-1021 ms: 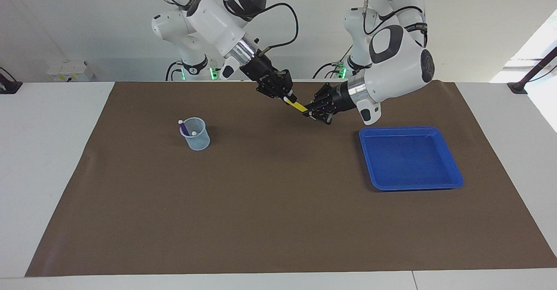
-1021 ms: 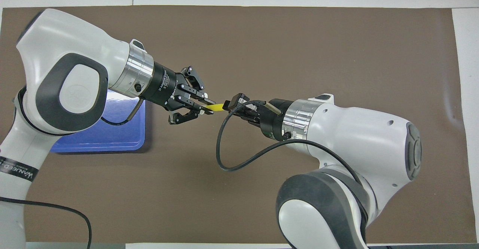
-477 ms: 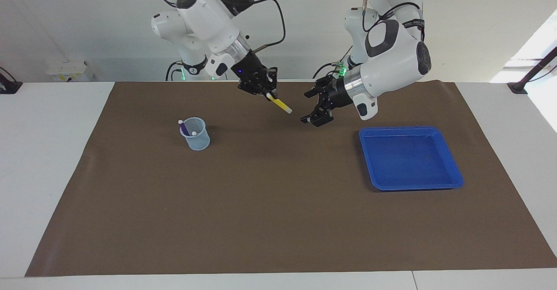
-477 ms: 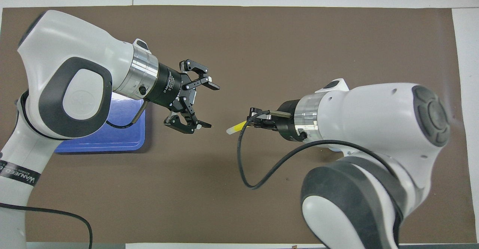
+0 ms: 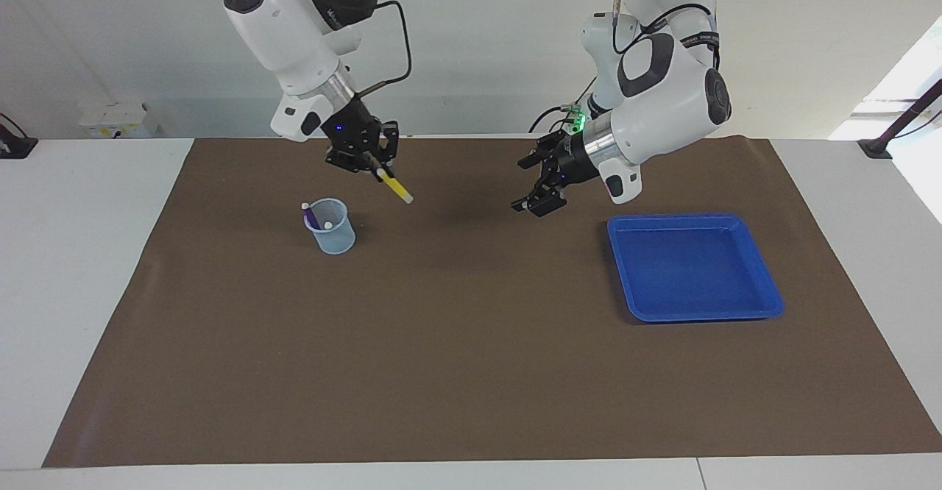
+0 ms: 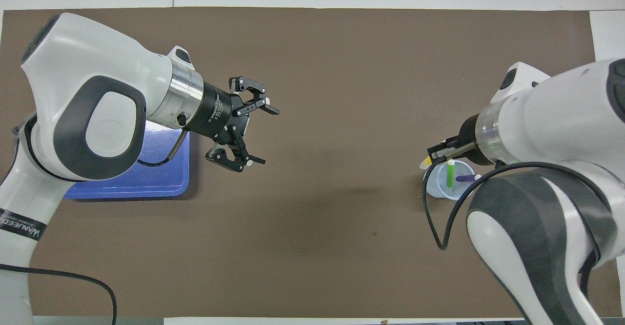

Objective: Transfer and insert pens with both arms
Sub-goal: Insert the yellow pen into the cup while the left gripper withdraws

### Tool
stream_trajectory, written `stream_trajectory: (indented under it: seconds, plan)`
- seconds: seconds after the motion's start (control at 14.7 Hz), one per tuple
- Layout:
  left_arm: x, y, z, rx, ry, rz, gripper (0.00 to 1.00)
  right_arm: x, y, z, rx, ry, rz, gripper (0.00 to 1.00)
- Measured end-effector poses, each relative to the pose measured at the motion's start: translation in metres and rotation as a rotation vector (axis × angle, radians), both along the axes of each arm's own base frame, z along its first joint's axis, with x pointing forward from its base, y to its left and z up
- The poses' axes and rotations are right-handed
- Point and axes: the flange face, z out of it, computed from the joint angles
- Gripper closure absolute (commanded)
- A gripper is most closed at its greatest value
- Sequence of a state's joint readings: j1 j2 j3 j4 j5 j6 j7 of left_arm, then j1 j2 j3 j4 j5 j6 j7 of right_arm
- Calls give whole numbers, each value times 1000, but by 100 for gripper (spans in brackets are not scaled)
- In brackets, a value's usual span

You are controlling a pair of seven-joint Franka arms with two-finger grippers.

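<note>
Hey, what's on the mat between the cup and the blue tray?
Nothing: in the facing view the brown mat is bare between the cup and the blue tray. Only the left pincer, open, hangs over that stretch.

Glossy plastic tray on matt brown mat.

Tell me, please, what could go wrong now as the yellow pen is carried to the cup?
The right gripper holds the yellow pen slanted, so it may catch the cup rim. The green pen and purple pen already in the cup may block it. A push might tip the cup.
</note>
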State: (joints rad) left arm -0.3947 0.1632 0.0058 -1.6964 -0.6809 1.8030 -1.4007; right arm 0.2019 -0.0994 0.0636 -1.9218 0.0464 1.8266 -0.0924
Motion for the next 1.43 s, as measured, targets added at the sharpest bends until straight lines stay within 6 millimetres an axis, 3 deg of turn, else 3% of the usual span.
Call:
stream_trajectory:
  seconds: [0.2,0.41,0.61,0.68,0.75,0.82,0.89,0.95,1.23,1.43]
  plan:
    - [7,21,-9,64,-94,-107,0,-9,-25,-23,-45,36,50,100]
    - [19,57,-15,122,-186,-226,0,-9,-52,-41,-46,47,37,100]
    - [28,96,-16,181,-260,-365,0,-14,-56,-57,-49,67,37,97]
    - [29,103,-14,202,-281,-420,0,-15,-56,-60,-50,72,37,90]
    - [30,108,-12,225,-301,-474,0,-16,-56,-64,-51,78,38,76]
    - [29,111,-11,249,-315,-531,0,-17,-56,-66,-52,83,38,47]
    - [29,115,-8,273,-327,-590,0,-17,-56,-68,-52,82,38,9]
    - [28,120,-3,288,-338,-640,0,-17,-56,-68,-51,77,38,0]
    - [24,151,33,349,-372,-846,0,-16,-55,-62,-49,59,38,0]
    - [12,169,64,360,-392,-990,0,-17,-56,-29,-50,61,36,0]
